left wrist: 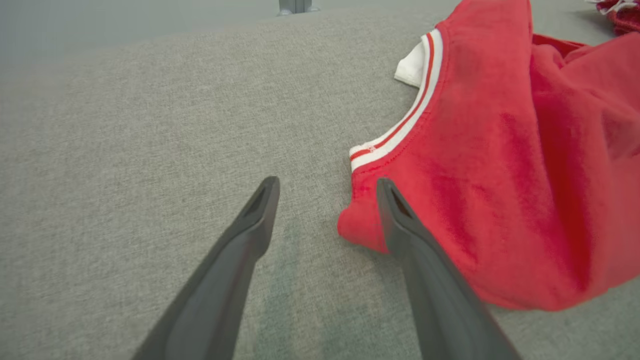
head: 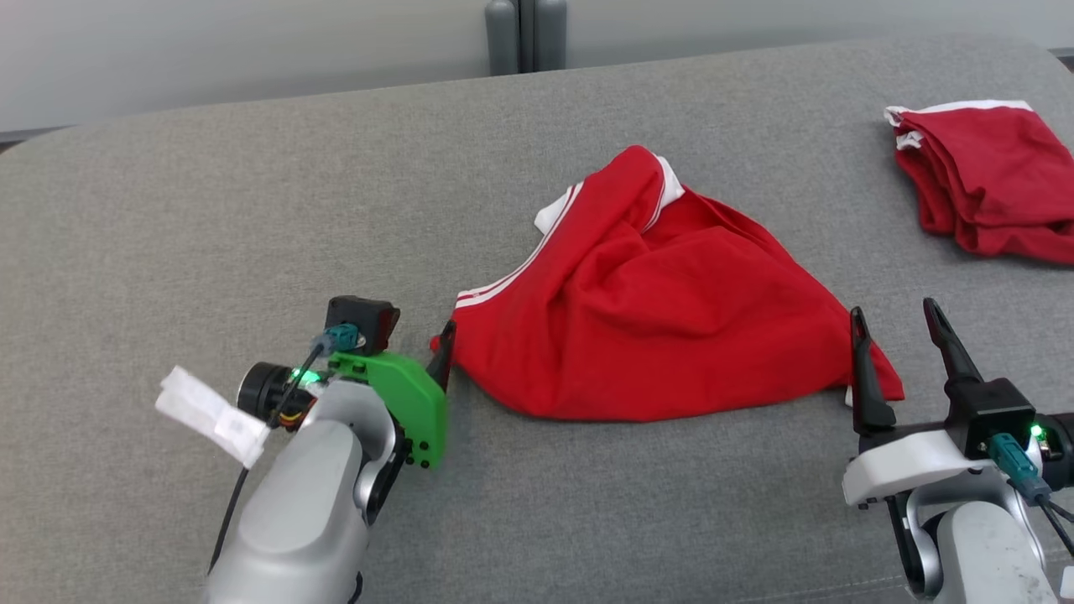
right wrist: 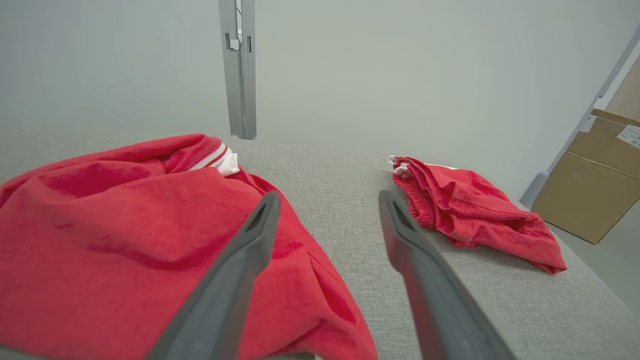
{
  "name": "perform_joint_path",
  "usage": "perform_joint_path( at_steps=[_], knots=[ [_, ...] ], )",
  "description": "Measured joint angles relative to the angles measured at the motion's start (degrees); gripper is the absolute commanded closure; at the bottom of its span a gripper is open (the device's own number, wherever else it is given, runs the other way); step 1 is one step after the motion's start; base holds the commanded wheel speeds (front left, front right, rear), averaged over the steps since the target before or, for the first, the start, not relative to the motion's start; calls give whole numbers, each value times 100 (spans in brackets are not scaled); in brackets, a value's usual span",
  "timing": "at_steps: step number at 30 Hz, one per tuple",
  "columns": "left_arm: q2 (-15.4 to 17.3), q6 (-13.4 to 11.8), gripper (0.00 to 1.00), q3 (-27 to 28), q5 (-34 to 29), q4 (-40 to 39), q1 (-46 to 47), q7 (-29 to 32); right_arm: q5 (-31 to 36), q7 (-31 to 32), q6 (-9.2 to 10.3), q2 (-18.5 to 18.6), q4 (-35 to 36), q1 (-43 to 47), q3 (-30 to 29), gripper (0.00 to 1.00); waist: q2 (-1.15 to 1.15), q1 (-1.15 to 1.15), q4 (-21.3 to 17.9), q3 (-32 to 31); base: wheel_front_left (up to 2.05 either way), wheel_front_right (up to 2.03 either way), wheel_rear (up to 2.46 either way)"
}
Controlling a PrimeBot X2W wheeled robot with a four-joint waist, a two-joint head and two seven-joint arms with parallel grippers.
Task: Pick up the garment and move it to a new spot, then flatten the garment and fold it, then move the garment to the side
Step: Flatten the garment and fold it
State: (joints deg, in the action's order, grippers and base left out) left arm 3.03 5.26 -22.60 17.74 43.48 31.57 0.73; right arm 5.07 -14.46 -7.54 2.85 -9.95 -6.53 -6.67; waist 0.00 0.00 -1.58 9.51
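Red garment, crumpled into a rough triangle with white trim along its left edge, lies mid-worktop, not yet flattened or folded. Left gripper sits low at the garment's near left corner, jaws wide; in its wrist view one finger crosses that corner while the other is over bare grey cloth. Right gripper is at the near right corner, jaws wide too, holding nothing.

The step in hand looks like the approach to a two-corner grasp, either to lift the garment or to spread it. Next, each gripper probably needs to slip one finger under a single layer at its corner and close, then pull the corners apart evenly.

Whether any finger touches the fabric I cannot tell. The garment's type and its lower layers are hidden in the folds. A second red bundle at far right is cut off by the head view's edge
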Motion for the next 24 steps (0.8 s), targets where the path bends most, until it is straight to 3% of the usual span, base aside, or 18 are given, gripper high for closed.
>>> perform_joint_path(
  at_steps=[6, 15, 17, 18, 19, 20, 24],
  knots=[
    [-18, 80, 0, -247, 172, 827, 639, 631, -36, -21, 0, -1, -70, -212, 123, 0, 0, 0, -212, 269, 0, 0, 0],
    [-14, 181, 0, -755, 592, 1053, 1012, 676, -35, -34, 0, 1, -169, -236, -11, 0, 0, 0, -481, 479, 0, 0, 0],
    [-14, 182, 6, -900, 669, 1055, 1022, 678, -36, -35, 0, 1, -177, -236, -16, 0, 0, 0, -486, 474, 0, 0, 0],
    [-14, 183, 58, -956, 687, 1061, 1026, 684, -36, -36, 0, 0, -180, -237, -12, 0, 0, 0, -488, 469, 0, 0, 0],
    [-12, 186, 71, -1029, 687, 1073, 1039, 682, -37, -51, 0, 0, -188, -242, -4, 0, 0, 0, -490, 463, 0, 0, 0],
    [-19, 189, 100, -1104, 694, 1082, 1051, 554, -53, -52, 0, 0, -202, -260, 3, 0, 0, 0, -489, 455, 0, 0, 0],
    [-21, 123, 100, -1240, 719, 1069, 1053, -8, -57, -53, 0, -1, -193, -251, -101, 0, 0, 0, -412, 396, 0, 0, 0]
  ],
)
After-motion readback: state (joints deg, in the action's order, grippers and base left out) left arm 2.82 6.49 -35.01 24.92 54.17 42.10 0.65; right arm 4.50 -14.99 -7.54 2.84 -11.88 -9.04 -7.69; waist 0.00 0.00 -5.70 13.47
